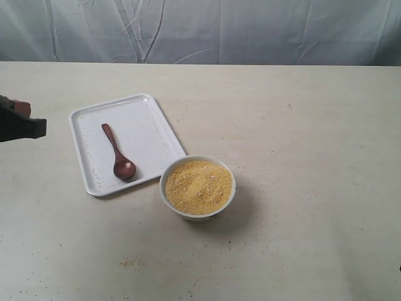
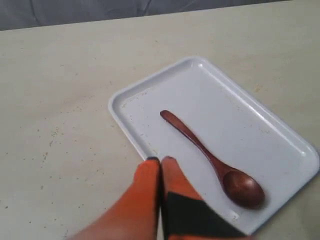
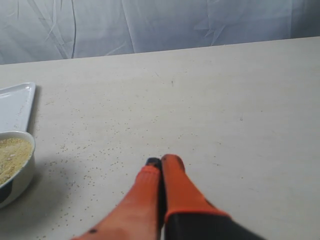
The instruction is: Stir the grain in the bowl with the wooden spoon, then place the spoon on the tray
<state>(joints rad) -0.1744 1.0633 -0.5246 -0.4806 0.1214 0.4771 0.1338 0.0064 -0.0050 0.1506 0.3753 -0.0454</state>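
The dark wooden spoon (image 1: 118,153) (image 2: 212,162) lies flat on the white tray (image 1: 147,113) (image 2: 250,100), its oval end toward the bowl. Next to the tray's near corner stands the white bowl (image 1: 197,211) (image 3: 22,175) filled with yellow grain (image 1: 198,185) (image 3: 11,157). My left gripper (image 2: 161,160) is shut and empty, hovering high over the table to the left of the tray; in the exterior view only part of the left gripper (image 1: 28,125) shows at the left border. My right gripper (image 3: 161,161) is shut and empty over bare table, well to the bowl's right and out of the exterior view.
Spilled grains speckle the beige table (image 1: 301,157) round the bowl and the tray's surface. A wrinkled pale cloth backdrop (image 1: 219,28) hangs behind the table's far edge.
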